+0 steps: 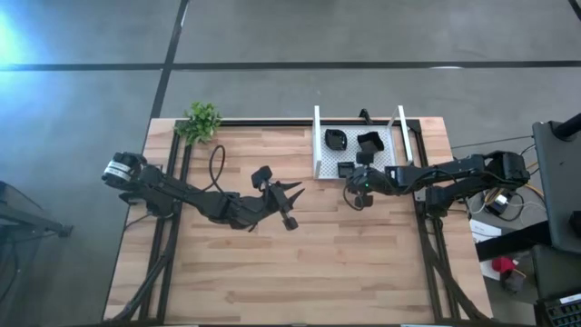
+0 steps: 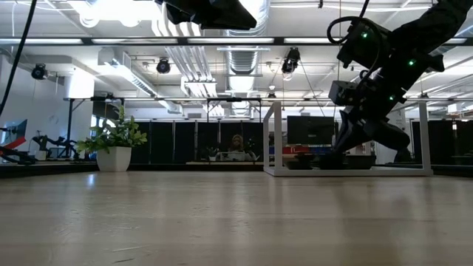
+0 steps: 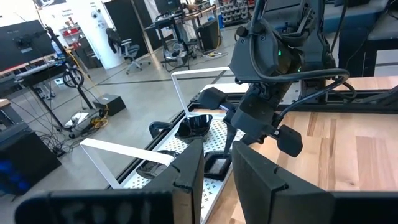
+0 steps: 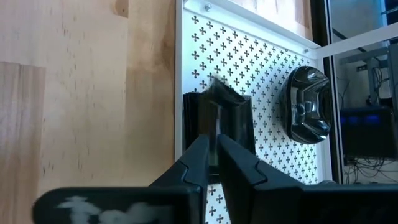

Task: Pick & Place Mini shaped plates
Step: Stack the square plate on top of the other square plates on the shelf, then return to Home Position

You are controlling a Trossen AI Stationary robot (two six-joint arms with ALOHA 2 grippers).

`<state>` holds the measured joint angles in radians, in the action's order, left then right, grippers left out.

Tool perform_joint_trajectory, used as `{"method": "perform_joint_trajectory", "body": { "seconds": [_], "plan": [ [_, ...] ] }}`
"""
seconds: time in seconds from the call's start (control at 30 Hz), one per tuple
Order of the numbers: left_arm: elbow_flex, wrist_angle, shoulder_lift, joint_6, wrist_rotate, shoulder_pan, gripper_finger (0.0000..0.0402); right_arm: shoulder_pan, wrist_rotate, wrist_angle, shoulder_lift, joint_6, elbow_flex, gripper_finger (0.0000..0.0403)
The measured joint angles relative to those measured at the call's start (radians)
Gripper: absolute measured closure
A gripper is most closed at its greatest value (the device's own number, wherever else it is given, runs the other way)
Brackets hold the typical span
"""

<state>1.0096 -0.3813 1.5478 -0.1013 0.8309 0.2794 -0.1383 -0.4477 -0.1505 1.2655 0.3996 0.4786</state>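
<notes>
Right wrist view shows my right gripper (image 4: 213, 152) barely parted around a square mini plate's (image 4: 231, 118) rim; tugging could tip it off the tray (image 4: 249, 56)

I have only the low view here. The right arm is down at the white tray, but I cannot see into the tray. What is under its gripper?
Observer: The right gripper is at a square black plate, which lies on the tray at its edge next to the bare wood.
Operator: Are other plates in the tray too?
Observer: Yes. The right wrist view shows a rounded glossy plate farther in.
Operator: And the left arm? I see only a piece of it at the top.
Observer: The left gripper hangs over the middle of the table, open, with nothing in it.
</notes>
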Motion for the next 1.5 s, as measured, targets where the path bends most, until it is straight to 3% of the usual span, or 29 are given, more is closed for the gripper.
{"method": "perform_joint_trajectory", "body": {
  "seconds": [0.27,0.4,0.63,0.77,0.9,1.07,1.27,1.5],
  "plan": [
    [0.000,0.000,0.000,0.000,0.000,0.000,0.0321,0.001,-0.007,0.004,0.000,0.000,0.000,0.0332],
    [0.000,0.000,0.000,0.000,0.001,0.000,0.0321,0.001,-0.070,0.006,0.000,-0.009,0.000,0.0329],
    [0.000,0.044,-0.023,-0.025,-0.007,0.002,0.0323,0.027,-0.043,-0.050,-0.001,-0.133,0.073,0.0381],
    [0.000,0.106,-0.062,-0.026,-0.013,0.009,0.0350,0.084,-0.013,-0.135,-0.001,-0.200,0.158,0.0393],
    [0.000,0.174,-0.123,-0.023,-0.094,0.016,0.0394,0.165,-0.012,-0.236,-0.001,-0.264,0.251,0.0394],
    [0.000,0.241,-0.199,-0.039,-0.184,0.030,0.0401,0.272,0.067,-0.300,-0.021,-0.298,0.350,0.0394],
    [0.000,0.336,-0.289,-0.086,-0.212,0.071,0.0401,0.359,0.203,-0.311,-0.134,-0.334,0.405,0.0394],
    [-0.044,0.372,-0.409,-0.126,-0.214,0.131,0.0401,0.434,0.215,-0.289,-0.330,-0.404,0.390,0.0394]
  ]
}}
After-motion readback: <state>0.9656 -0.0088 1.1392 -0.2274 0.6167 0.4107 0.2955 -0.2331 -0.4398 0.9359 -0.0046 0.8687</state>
